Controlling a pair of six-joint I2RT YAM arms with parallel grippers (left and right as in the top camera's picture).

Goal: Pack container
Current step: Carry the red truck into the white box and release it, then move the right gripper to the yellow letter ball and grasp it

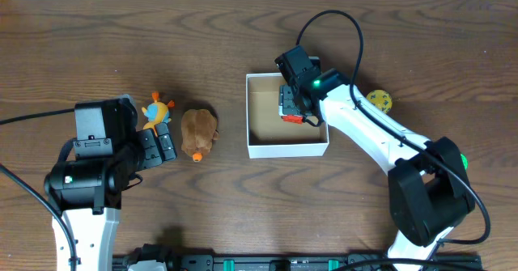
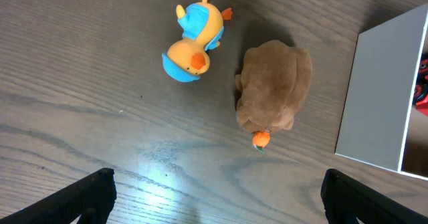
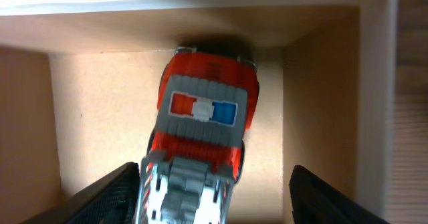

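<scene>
The container (image 1: 287, 150) is a white-walled box with a brown inside at the table's middle; it also shows in the right wrist view (image 3: 200, 0) and at the right edge of the left wrist view (image 2: 381, 90). A red and grey toy truck (image 1: 290, 103) lies inside it at the right side (image 3: 204, 117). My right gripper (image 1: 296, 93) hangs over the box, open (image 3: 214, 190), with the truck close to its left finger and a gap on the right. My left gripper (image 1: 167, 144) is open and empty (image 2: 217, 197) over the bare table, left of the box.
A blue and orange duck toy (image 1: 156, 109) (image 2: 192, 43) and a brown plush toy (image 1: 198, 131) (image 2: 274, 83) lie on the table left of the box, just ahead of my left gripper. A yellow toy (image 1: 379, 100) lies right of the box, behind my right arm.
</scene>
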